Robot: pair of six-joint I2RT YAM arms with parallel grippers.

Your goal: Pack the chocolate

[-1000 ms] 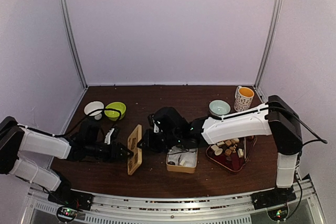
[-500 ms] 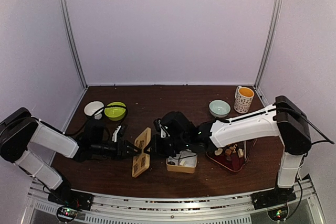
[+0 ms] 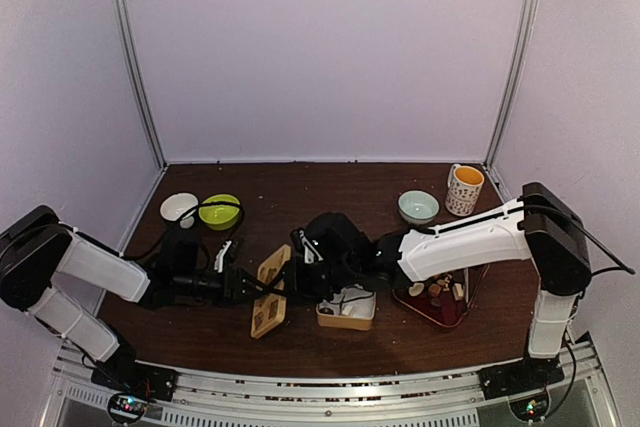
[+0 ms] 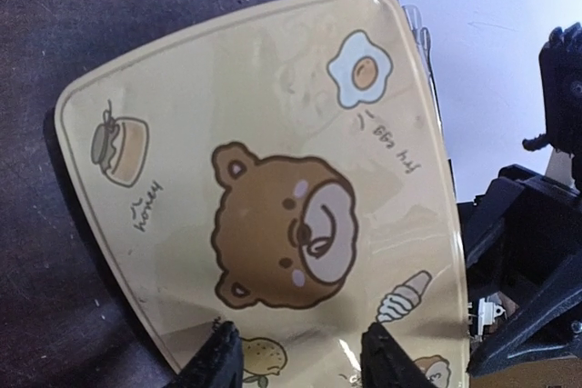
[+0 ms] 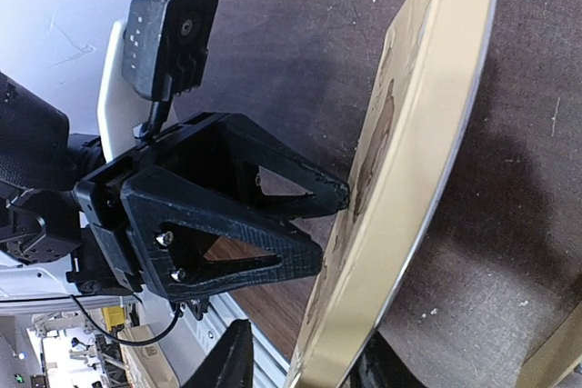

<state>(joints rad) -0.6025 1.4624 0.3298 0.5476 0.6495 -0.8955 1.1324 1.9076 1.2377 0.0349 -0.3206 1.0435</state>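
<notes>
The flat tan lid with bear pictures [image 3: 270, 292] stands on edge, tilted, between my two grippers. It fills the left wrist view [image 4: 273, 179]. My left gripper [image 3: 243, 285] is open, and both its fingertips [image 4: 218, 361] rest against the lid's printed face. My right gripper [image 3: 292, 287] is open. Its jaws straddle the lid's edge [image 5: 427, 115], with a gap showing on one side. Chocolate pieces [image 3: 437, 285] in white, tan and brown lie on a red tray [image 3: 440, 319]. A few more sit in the tan box [image 3: 347, 322] by the lid.
A white bowl [image 3: 178, 207] and a green bowl [image 3: 219, 211] stand at the back left. A pale blue bowl [image 3: 418, 206] and a spotted mug [image 3: 464, 188] stand at the back right. White paper liners lie in the tan box.
Over the last second the lid and both grippers shifted right toward the box, and the left arm stretched out. In the last half second almost nothing moved.
</notes>
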